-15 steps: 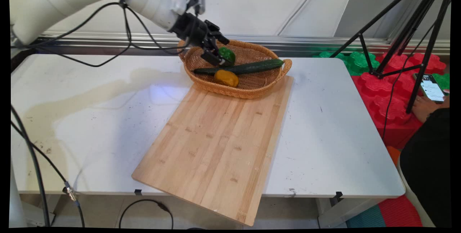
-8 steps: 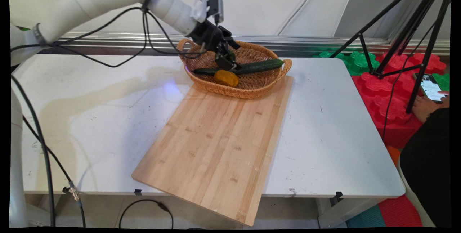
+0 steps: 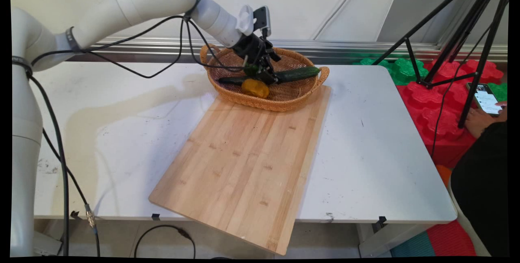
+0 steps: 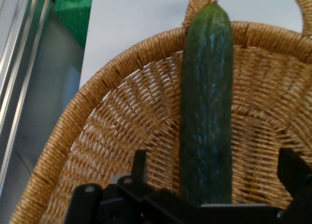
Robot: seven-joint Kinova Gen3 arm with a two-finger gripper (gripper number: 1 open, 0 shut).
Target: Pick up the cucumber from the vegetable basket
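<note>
A woven basket (image 3: 284, 102) at the table's far side holds a long dark green cucumber (image 3: 298, 74), an orange pepper (image 3: 255, 88) and a green pepper (image 3: 250, 68) that is mostly hidden behind the hand. My gripper (image 3: 268, 77) is down inside the basket over the cucumber's middle. In the hand view the cucumber (image 4: 207, 112) runs straight up between my open gripper (image 4: 214, 158), with one finger on each side and a gap to each. The basket's wicker wall (image 4: 112, 117) curves behind it.
A large wooden cutting board (image 3: 243, 161) lies slanted from the basket to past the table's near edge. Black tripod legs (image 3: 471, 51), red and green foam blocks (image 3: 430, 104) and a person holding a phone (image 3: 485, 98) are off the right side.
The arm has swung right and down into the basket. The gripper went from beside the green pepper to astride the cucumber. The vegetables have not moved.
</note>
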